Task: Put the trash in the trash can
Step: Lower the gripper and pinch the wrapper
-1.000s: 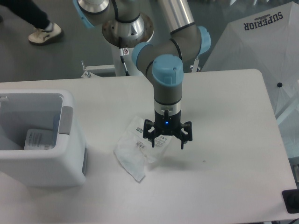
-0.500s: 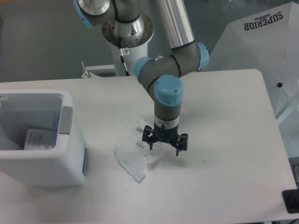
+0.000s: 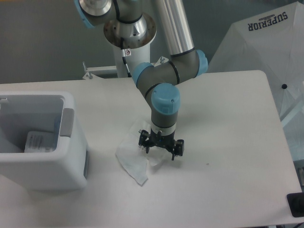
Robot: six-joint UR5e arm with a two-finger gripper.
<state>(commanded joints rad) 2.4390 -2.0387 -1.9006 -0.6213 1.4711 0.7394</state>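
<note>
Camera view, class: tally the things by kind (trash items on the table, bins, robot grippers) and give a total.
Clear plastic bag on the table: 1
White trash can: 1 (something with a white label lies inside, too hidden to identify, not counted)
Gripper: 1, open over the bag
Total: 3

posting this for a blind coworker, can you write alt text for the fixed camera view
A robot arm's open gripper sits low over a wrinkly clear plastic bag on a white table. At left stands a white trash can with something white-labelled already inside.
</note>
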